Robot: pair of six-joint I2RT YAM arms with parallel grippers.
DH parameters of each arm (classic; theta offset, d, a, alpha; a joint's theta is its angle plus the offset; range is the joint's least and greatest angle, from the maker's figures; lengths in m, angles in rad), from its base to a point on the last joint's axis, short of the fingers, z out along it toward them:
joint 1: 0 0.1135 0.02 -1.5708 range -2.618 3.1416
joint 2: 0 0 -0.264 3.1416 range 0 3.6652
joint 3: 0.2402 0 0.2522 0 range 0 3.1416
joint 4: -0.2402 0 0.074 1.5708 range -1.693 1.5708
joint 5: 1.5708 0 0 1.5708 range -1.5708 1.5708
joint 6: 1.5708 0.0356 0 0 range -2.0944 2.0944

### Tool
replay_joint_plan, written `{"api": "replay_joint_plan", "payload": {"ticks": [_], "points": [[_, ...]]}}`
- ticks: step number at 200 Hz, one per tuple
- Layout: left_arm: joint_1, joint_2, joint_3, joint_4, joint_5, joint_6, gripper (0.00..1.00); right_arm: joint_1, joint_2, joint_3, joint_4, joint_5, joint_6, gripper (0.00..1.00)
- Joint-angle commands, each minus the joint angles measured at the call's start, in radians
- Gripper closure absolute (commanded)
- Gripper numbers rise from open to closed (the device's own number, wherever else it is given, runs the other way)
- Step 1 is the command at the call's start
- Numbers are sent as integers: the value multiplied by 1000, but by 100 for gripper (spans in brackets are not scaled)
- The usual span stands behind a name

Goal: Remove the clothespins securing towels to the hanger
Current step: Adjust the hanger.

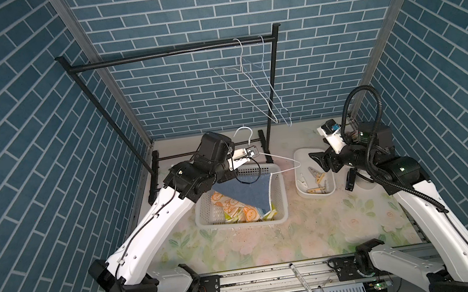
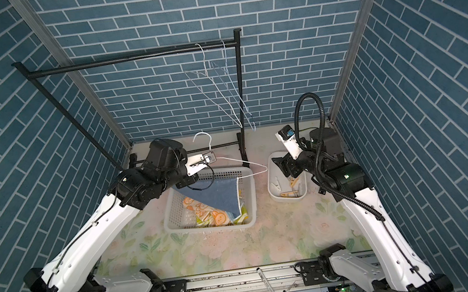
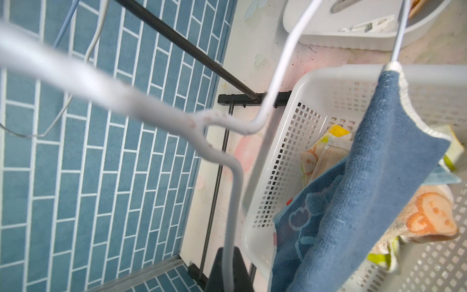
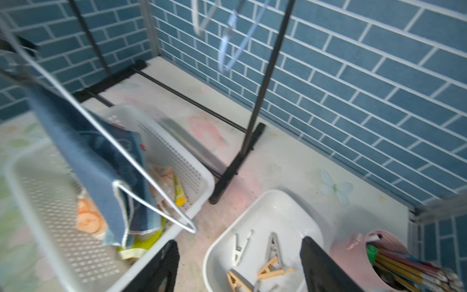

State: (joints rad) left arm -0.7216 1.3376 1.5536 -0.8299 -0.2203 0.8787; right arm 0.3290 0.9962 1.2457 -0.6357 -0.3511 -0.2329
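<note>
My left gripper is shut on the neck of a white wire hanger and holds it above the white basket. A denim-blue towel is draped over the hanger's lower bar, and its end trails into the basket. No clothespin shows on the towel or the hanger. An orange-cream towel and a yellow-green towel lie in the basket. Several clothespins, tan and pale grey, lie in the white tray. Over that tray my right gripper hangs open, with nothing between its fingers.
A black garment rack stands at the back, with two bare wire hangers on its rail near the right post. A pink cup of pencils stands beside the tray. A marker lies on the front rail.
</note>
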Motion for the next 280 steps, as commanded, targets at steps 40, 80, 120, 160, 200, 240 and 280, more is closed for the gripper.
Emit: {"api": "replay_joint_plan", "payload": {"ticks": [40, 80, 120, 160, 200, 240, 280], "points": [[-90, 67, 81, 8, -138, 262, 100, 0, -9, -67, 114, -405, 115, 23], [-105, 74, 98, 33, -111, 301, 100, 22, 67, -106, 307, -518, 179, 25], [-116, 80, 94, 49, -91, 288, 100, 93, 176, -66, 410, -547, 128, 27], [-116, 71, 76, 60, -52, 249, 100, 166, 278, -5, 479, -575, 113, 38], [-115, 68, 66, 63, -39, 231, 100, 213, 343, 16, 563, -577, 135, 53], [-116, 73, 70, 58, -45, 220, 100, 243, 361, 17, 629, -577, 160, 73], [-117, 76, 78, 55, -43, 192, 100, 249, 350, 3, 627, -601, 137, 100]]}}
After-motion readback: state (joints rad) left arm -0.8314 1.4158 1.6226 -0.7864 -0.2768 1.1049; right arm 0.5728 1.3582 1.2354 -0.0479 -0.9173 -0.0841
